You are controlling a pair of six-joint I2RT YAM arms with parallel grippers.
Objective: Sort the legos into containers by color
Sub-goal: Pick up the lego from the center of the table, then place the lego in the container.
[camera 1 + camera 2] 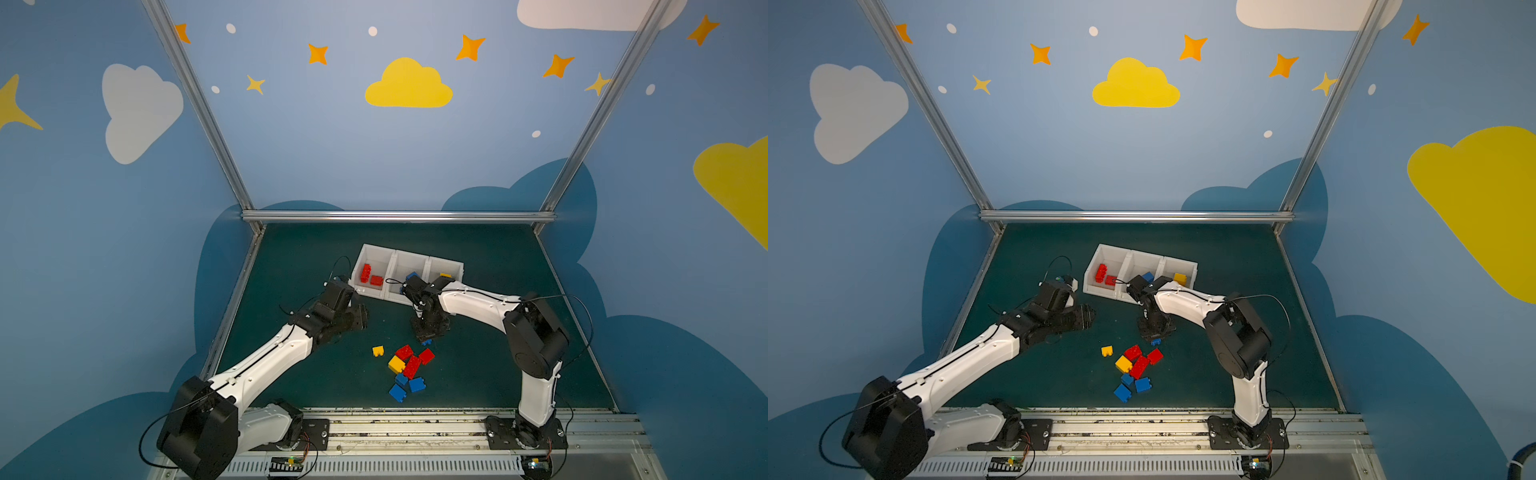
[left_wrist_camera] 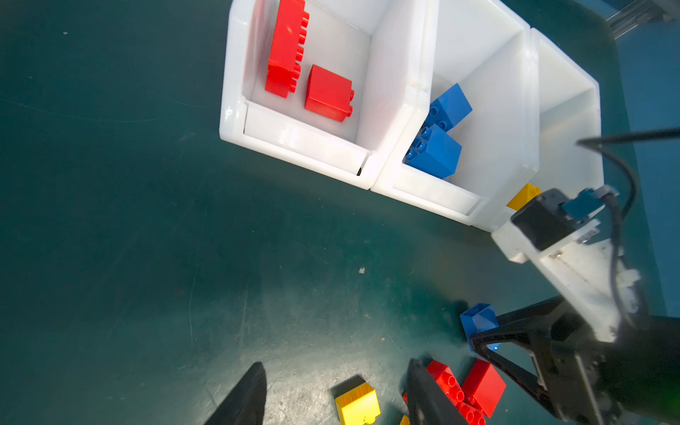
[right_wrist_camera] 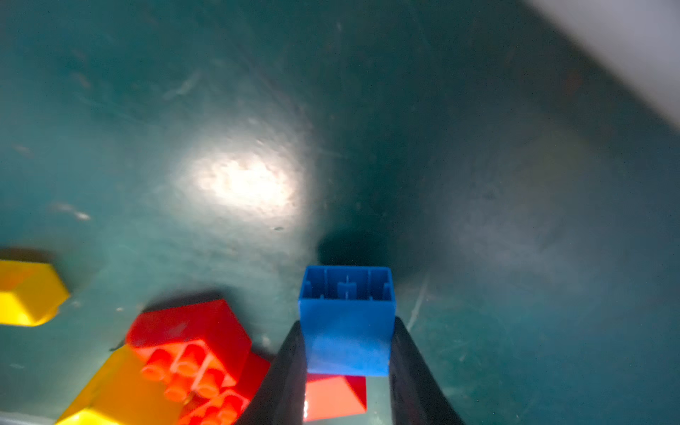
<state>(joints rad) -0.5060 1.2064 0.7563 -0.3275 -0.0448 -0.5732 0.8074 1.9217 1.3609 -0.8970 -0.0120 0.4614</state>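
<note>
The sort looks about a third done. Three white bins (image 1: 411, 259) stand in a row at the far middle of the tabletop (image 1: 498, 353). The left bin (image 2: 305, 141) holds two red bricks (image 2: 327, 92), the middle bin (image 2: 493, 110) two blue bricks (image 2: 438, 151), and the right bin (image 2: 566, 110) one yellow brick (image 1: 446, 274), so each colour already has its place. The right hand (image 3: 348, 331) is closed on a blue brick (image 3: 347, 312), with a finger pressed against each of two opposite sides. It sits low over the tabletop, just beyond the far edge of the pile (image 1: 409, 368); I cannot tell whether the brick is clear of the surface. By colour it should go to the middle bin. The left hand (image 2: 336, 366) is partly open with nothing between its fingers, and hangs to the left of the pile, near the left bin. Eight bricks lie unsorted near the tabletop's middle. Three red, three blue and one yellow are packed close in the pile, some touching, and a stray yellow (image 1: 377, 351) sits just to its left. Counting the held brick, nine are not yet in bins. The packed ones may be harder to grip cleanly than the stray.
</note>
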